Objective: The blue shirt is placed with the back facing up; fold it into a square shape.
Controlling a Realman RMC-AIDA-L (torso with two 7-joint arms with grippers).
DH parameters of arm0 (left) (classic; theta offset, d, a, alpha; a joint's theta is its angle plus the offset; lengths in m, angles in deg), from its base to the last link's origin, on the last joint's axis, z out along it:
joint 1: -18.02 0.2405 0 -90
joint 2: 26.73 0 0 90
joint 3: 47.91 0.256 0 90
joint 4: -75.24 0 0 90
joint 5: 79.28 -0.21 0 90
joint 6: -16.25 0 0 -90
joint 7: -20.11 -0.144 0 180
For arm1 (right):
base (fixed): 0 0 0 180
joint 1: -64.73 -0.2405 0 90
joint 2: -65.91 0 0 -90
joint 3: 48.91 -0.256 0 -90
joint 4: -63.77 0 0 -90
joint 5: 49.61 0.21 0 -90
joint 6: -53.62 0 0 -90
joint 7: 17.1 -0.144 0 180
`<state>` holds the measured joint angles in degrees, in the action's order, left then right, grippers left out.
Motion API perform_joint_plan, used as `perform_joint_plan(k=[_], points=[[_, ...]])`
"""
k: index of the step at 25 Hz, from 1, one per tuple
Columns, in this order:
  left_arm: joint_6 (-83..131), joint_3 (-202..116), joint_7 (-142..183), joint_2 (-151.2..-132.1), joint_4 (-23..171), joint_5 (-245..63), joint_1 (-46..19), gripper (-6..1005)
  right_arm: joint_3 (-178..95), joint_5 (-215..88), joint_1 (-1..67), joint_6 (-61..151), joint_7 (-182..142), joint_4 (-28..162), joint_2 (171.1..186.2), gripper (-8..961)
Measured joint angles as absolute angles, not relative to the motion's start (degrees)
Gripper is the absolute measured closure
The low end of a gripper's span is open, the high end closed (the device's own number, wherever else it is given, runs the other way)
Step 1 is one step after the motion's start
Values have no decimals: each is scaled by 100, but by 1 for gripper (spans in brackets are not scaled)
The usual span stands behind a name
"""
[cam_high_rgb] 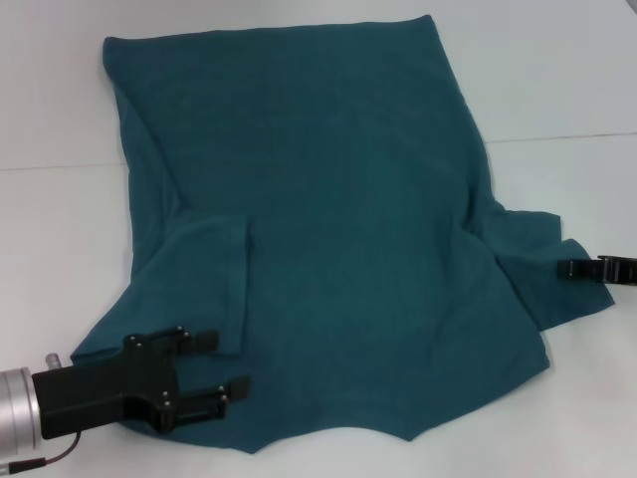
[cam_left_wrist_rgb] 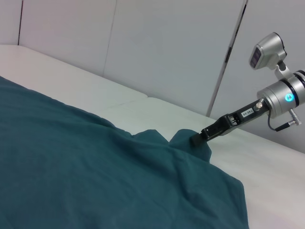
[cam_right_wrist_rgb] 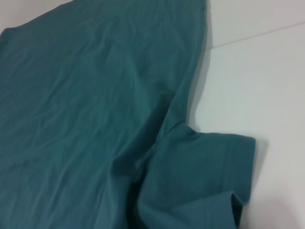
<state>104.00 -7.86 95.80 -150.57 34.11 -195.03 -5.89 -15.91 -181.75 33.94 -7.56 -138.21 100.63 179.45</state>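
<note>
The blue shirt [cam_high_rgb: 328,219] lies spread on the white table, plain side up, collar end towards me. Its left sleeve [cam_high_rgb: 204,279] is folded in over the body. My left gripper [cam_high_rgb: 221,365] hovers open over the shirt's near left corner, fingers apart with fabric beneath them. At the right edge of the head view my right gripper [cam_high_rgb: 565,269] sits at the right sleeve [cam_high_rgb: 542,259]. In the left wrist view the right gripper [cam_left_wrist_rgb: 198,139] is closing on a raised peak of that sleeve [cam_left_wrist_rgb: 190,148]. The right wrist view shows the sleeve [cam_right_wrist_rgb: 209,181] with a curled hem.
The white table [cam_high_rgb: 557,80] runs around the shirt, with a seam line [cam_high_rgb: 567,136] crossing it behind. Grey wall panels [cam_left_wrist_rgb: 167,47] stand beyond the table's far edge in the left wrist view.
</note>
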Motion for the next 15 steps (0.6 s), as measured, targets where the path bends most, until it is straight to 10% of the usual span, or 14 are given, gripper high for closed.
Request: perform_joint_plan(k=[15], points=[[10405,-752,9618,-15057,3420,-19492,-589,211,-1861,-18019,3650,-807,-13821,10326,17945,734]])
